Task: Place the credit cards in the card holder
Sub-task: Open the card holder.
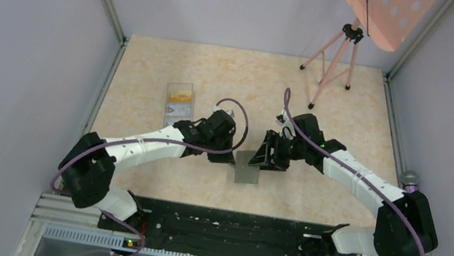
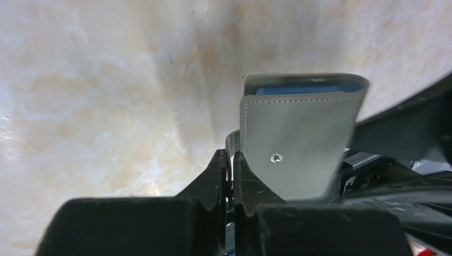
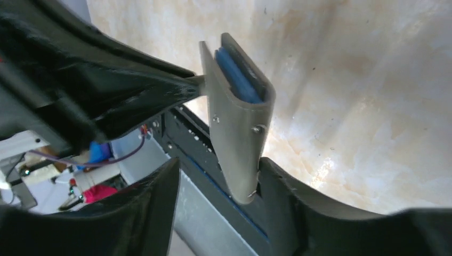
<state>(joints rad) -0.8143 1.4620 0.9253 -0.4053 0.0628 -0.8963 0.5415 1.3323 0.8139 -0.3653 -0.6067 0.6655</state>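
Card holder [image 2: 298, 144] hangs folded nearly shut between my two grippers, a little way out from the middle of my base rail. Its grey outside faces my left wrist camera, and a strip of light blue lining shows along its open edge. My left gripper [image 2: 230, 157] has its fingers pressed together on a thin grey flap at the holder's side edge, so I am pinching it there. My right gripper [image 3: 218, 165] stands spread, with one finger on each side of the holder's end. The holder rests against one finger [image 3: 304, 208] and is clear of the other. A small metal snap [image 2: 275, 157] shows on the grey face. I cannot tell whether the holder touches the table [image 1: 363, 122]. The credit cards [image 1: 180, 98] lie well apart from it, in a clear plastic box [image 1: 184, 88] on the far side of my left arm.
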